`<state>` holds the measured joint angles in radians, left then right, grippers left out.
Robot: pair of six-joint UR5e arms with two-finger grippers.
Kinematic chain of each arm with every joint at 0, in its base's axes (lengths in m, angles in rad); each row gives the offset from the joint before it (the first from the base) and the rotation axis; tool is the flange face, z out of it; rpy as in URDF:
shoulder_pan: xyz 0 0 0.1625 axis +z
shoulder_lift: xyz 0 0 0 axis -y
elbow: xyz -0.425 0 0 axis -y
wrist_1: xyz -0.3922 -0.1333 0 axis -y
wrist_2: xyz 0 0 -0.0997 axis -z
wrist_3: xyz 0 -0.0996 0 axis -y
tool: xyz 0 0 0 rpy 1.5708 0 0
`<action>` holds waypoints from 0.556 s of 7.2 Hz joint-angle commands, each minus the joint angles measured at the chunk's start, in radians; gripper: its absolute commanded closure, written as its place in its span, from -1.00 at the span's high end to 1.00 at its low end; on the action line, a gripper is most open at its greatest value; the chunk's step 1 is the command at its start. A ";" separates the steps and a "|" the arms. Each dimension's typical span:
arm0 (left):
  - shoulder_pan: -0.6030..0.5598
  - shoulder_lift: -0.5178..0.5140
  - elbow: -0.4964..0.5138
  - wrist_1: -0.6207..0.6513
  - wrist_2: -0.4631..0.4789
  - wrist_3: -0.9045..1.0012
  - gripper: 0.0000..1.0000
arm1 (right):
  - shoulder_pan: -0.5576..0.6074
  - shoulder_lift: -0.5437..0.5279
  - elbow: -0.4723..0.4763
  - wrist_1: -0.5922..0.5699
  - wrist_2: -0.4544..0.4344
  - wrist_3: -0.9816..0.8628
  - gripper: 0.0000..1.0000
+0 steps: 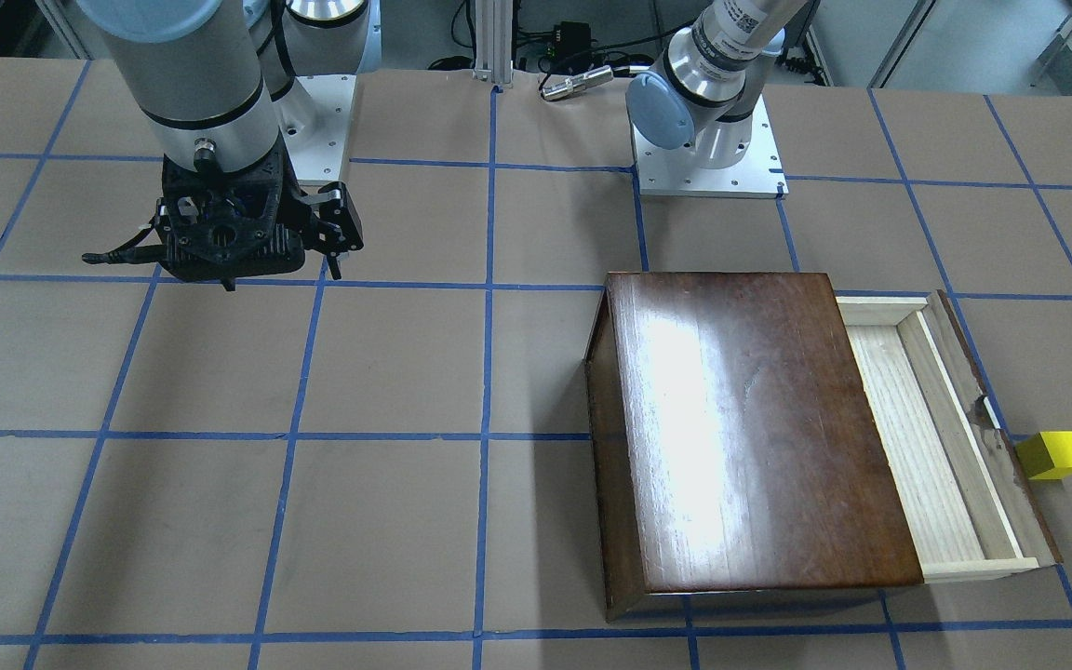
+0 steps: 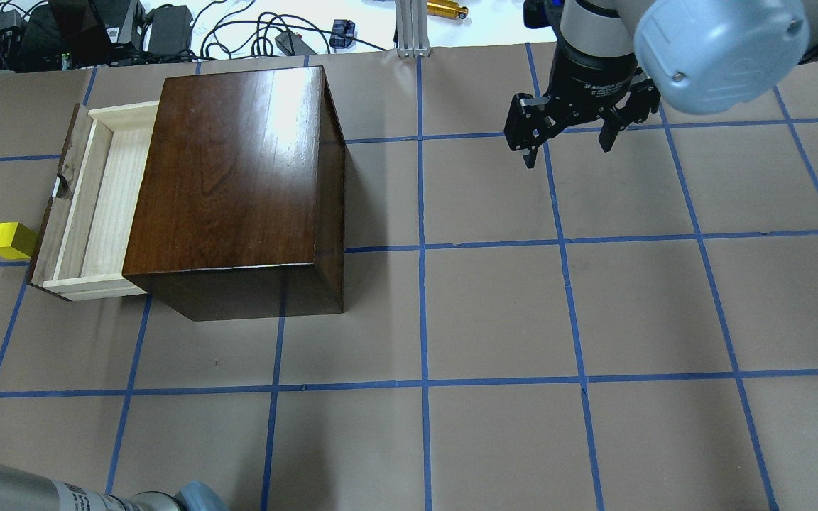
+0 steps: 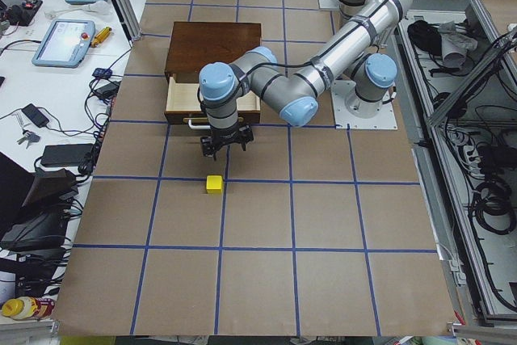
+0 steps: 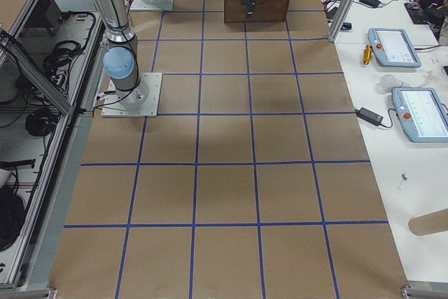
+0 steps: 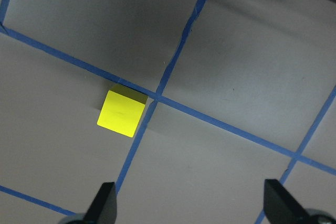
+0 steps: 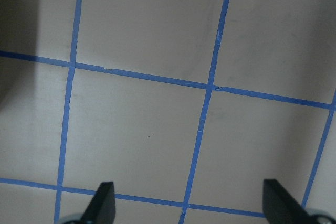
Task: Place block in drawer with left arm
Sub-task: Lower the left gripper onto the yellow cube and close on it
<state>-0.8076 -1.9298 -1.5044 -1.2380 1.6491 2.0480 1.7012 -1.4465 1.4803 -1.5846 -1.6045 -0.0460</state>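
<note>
Front view: the block (image 1: 1052, 455) sits on the table before the pulled-out drawer (image 1: 908, 447), which shows nothing inside. Left side view: my left gripper (image 3: 224, 145) hovers between them. Wrist view: my fingers (image 5: 105, 205) are spread wide. The block looks light and rigid, so I'd pinch opposite flat faces.

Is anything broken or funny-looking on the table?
The drawer has a ragged notch midway along the top edge of its dark front panel, like chipped wood. Nothing else stands out.
</note>
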 commanded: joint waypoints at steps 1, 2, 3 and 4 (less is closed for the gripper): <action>0.001 -0.089 0.000 0.108 -0.005 0.142 1.00 | 0.000 0.000 0.000 0.000 0.000 -0.002 1.00; 0.001 -0.127 0.001 0.153 -0.024 0.208 1.00 | 0.000 0.000 0.000 0.000 0.000 0.000 1.00; 0.001 -0.156 0.001 0.176 -0.026 0.245 1.00 | 0.000 0.000 0.000 0.000 0.000 -0.002 1.00; 0.001 -0.178 0.001 0.184 -0.058 0.264 1.00 | 0.000 0.000 0.000 0.000 0.000 -0.002 1.00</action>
<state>-0.8069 -2.0749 -1.5035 -1.0751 1.6184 2.2746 1.7012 -1.4465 1.4803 -1.5846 -1.6045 -0.0471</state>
